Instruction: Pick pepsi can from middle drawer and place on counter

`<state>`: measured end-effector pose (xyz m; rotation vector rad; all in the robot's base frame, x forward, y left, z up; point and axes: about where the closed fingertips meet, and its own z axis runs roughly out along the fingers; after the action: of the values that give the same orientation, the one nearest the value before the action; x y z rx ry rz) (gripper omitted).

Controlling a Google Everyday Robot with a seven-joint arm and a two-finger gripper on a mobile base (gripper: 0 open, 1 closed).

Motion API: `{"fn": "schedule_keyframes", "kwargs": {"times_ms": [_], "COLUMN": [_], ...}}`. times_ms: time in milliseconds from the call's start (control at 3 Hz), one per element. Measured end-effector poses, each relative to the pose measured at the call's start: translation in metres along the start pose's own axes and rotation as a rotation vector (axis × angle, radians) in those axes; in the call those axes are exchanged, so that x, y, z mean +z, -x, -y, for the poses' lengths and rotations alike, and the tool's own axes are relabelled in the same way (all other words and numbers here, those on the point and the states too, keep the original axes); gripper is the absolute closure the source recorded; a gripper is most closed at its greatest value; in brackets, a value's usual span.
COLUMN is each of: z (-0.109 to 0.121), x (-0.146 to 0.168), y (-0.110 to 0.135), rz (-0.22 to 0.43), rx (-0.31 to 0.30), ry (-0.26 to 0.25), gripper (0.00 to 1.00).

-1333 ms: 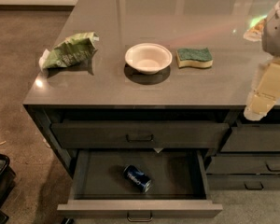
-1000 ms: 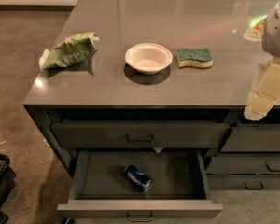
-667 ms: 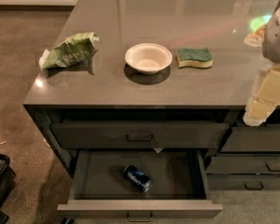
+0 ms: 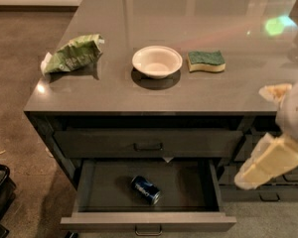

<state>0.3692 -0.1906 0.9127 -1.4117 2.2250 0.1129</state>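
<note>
- Camera view: my gripper (image 4: 271,162) hangs at the right edge, in front of the cabinets, a little above counter-top height; I cannot tell whether it is open or closed.
- The pepsi can (image 4: 145,189) lies on its side in the open middle drawer (image 4: 188,188), left of my gripper, well apart.
- Up and left of my gripper, a bowl (image 4: 157,61), sponge (image 4: 205,60) and green bag (image 4: 72,53) sit on the counter.

Cream, blocky gripper (image 4: 273,152) on pale white arm (image 4: 295,110), right edge.
</note>
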Motion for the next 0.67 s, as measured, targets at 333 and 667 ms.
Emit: {"fn": "schedule_keyframes", "kwargs": {"times_ms": [333,667], "z": [-0.02,-0.03], "x": [0.063,0.083], "y": [-0.041,-0.059], "rz": [0.049,0.031], "rx": [0.127,0.153], "ry": [0.03,0.027], "gripper": [0.0,0.0]}}
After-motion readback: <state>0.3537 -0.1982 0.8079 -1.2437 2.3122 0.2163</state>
